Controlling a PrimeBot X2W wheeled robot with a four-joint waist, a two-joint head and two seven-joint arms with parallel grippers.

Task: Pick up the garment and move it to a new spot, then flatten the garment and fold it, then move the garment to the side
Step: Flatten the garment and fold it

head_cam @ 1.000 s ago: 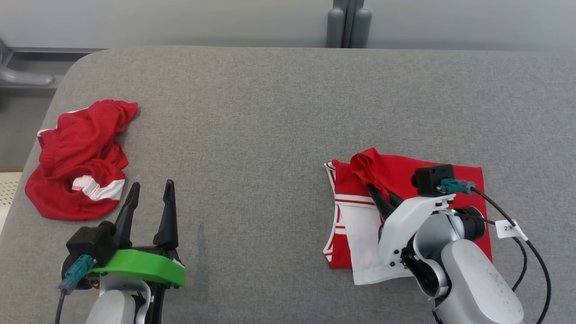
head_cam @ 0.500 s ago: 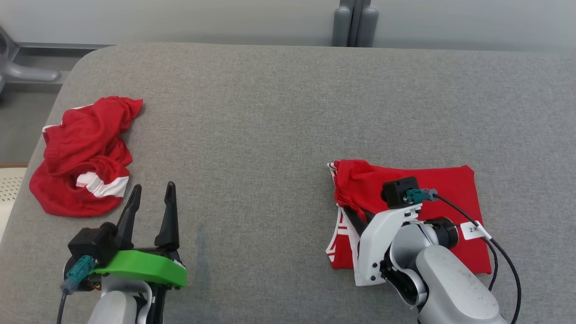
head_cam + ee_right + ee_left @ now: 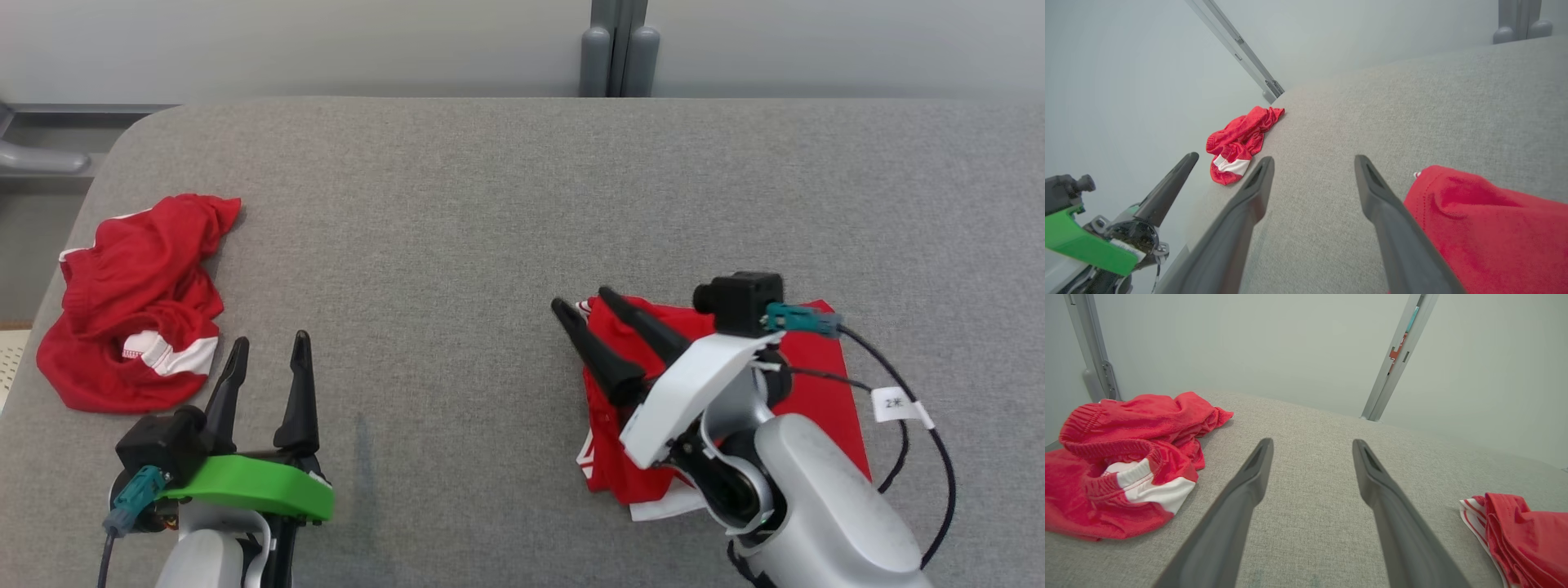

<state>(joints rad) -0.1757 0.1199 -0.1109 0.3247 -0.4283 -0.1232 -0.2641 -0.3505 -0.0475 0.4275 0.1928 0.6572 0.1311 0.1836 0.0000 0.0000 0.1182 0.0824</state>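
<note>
Folding looks done on the garment (image 3: pixel 816 351), so my right gripper (image 3: pixel 582 298) hangs spread and empty over its edge, left gripper (image 3: pixel 271 339) parted, idle.

Bright, diffuse light — no glare, faint soft shadows on the grey woven fabric surface (image 3: pixel 457 245). Wide-angle wrist views slant the grey metal post (image 3: pixel 1399 355); the left gripper (image 3: pixel 1312 443) softens near the lens.

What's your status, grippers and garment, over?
Left gripper open, empty. Right gripper open, empty, at left edge of folded garment. It lies on table. Crumpled garment far left, not in the way.
</note>
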